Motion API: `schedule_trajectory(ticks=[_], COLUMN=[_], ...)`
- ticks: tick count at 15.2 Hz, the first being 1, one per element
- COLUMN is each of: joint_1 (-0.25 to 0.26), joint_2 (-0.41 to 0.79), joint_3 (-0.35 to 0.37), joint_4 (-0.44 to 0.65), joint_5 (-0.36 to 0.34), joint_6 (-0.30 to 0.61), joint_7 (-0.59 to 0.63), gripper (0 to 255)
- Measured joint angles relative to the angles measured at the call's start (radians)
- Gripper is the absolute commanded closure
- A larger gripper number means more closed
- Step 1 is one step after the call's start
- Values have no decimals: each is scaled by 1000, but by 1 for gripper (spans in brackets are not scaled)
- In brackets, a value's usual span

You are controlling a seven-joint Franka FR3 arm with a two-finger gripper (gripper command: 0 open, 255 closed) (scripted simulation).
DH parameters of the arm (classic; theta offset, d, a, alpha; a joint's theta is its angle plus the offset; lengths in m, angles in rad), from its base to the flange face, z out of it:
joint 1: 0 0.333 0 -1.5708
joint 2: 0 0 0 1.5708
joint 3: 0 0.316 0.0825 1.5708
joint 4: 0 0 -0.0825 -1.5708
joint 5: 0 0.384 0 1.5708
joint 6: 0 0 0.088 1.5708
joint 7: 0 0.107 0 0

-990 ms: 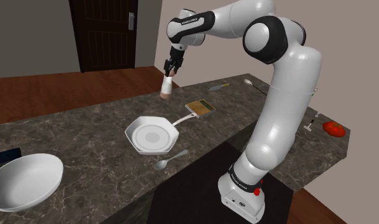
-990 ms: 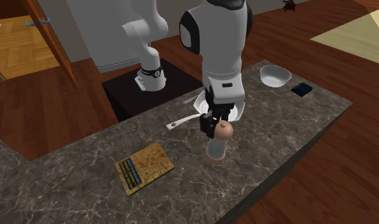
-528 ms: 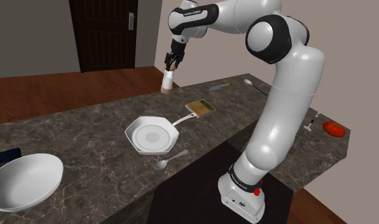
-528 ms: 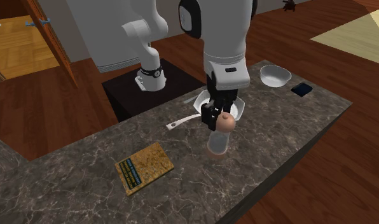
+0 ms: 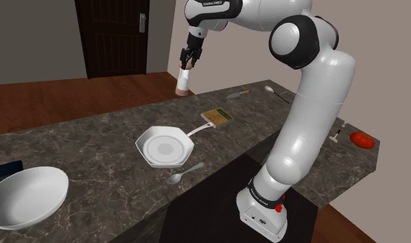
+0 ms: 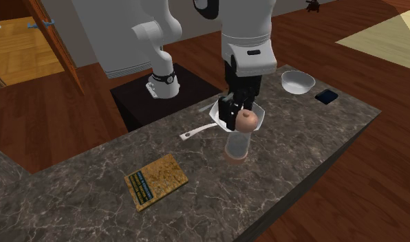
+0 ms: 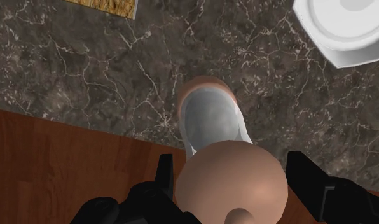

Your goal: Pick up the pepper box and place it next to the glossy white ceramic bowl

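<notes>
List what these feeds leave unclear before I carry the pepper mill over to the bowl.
- Wrist view: the round top of the pepper mill covers the spots where the gripper touches it.
- Second exterior view: the white pan is partly behind the gripper and mill.
- Shoulder view: the dark flat thing beside the bowl is cut off by the left edge.
- Second exterior view: the print on the tan box is too small to read.

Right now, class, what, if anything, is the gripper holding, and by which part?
The gripper holds the pepper mill, its two fingers clasping the rounded tan top knob; the pale body hangs below.
</notes>
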Motion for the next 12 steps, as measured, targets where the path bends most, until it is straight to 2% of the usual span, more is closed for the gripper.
schedule_trajectory(ticks=[12], joint_1=[-5], joint_2=[5], joint_3=[-2], joint_4=[167], joint_5=[-2], joint_6=[-161], joint_7=[7], gripper=[255])
